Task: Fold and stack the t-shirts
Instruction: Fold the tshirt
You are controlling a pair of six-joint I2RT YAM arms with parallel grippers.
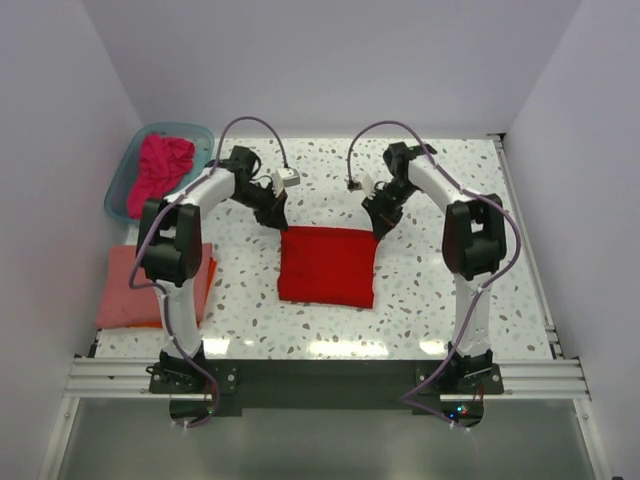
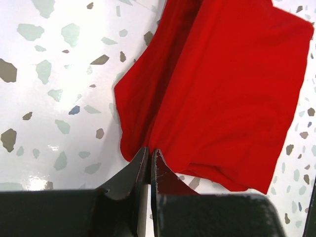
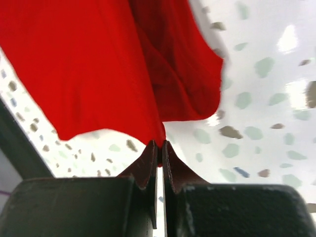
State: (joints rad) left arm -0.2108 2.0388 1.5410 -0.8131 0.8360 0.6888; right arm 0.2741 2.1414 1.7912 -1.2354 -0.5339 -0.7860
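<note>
The bright red t-shirt [image 1: 328,265] lies in the middle of the table as a rough rectangle. My left gripper [image 1: 277,222] is shut on its far left corner; in the left wrist view the gripper [image 2: 149,153] pinches the red cloth [image 2: 222,89]. My right gripper [image 1: 378,228] is shut on the far right corner; in the right wrist view the gripper [image 3: 159,144] pinches the red cloth [image 3: 89,64]. A magenta-pink t-shirt [image 1: 160,168] lies crumpled in the tub. Folded salmon-pink [image 1: 128,290] and orange [image 1: 207,283] t-shirts lie stacked at the left edge.
A translucent teal plastic tub [image 1: 122,178] stands at the far left corner. The speckled white table [image 1: 420,300] is walled in white on three sides. A metal rail [image 1: 320,375] runs along the near edge by the arm bases.
</note>
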